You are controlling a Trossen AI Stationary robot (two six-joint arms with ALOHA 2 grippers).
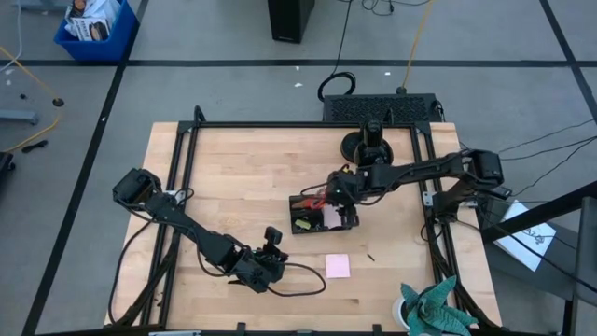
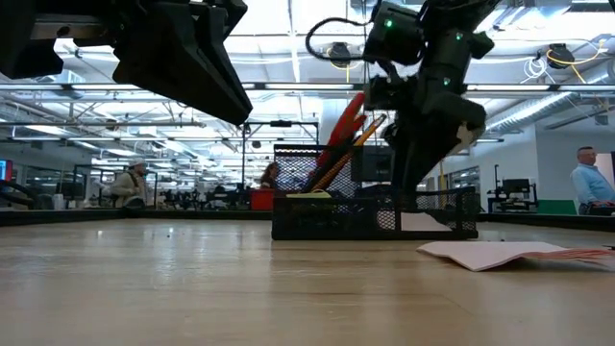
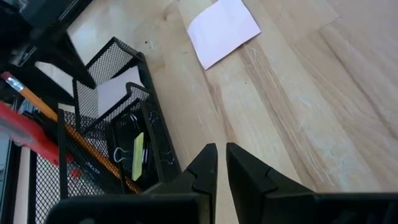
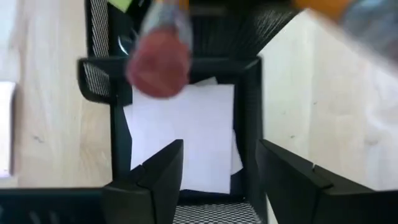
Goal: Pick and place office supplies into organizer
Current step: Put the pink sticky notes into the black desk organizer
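Mostly loaded by the look of it. Organizer just right of centre in the high view, on the wooden worktop. Already inside: red-handled scissors and an orange pencil leaning up out of the tall compartment in the low view; binder clips and a yellow-green piece in a small compartment at the lower left of the left wrist view; a white sheet of paper lying in the square compartment at the centre of the right wrist view.

Left outside: a pink sticky-note pad flat on the worktop, lower centre-right of the high view, apart from the organizer; a small dark bit near it, too small to identify.

Right hand directly over the paper compartment, fingers spread wide, nothing between them. Probably just past a drop, or checking the bin; cannot say which.

Left hand at the lower centre of the high view, above bare wood to the left of the pad, fingers nearly together with only a thin gap, holding nothing.

Judged remaining: the pad, and possibly the dark bit, into the organizer. Pad lying flat and thin, likely awkward to get fingers under.
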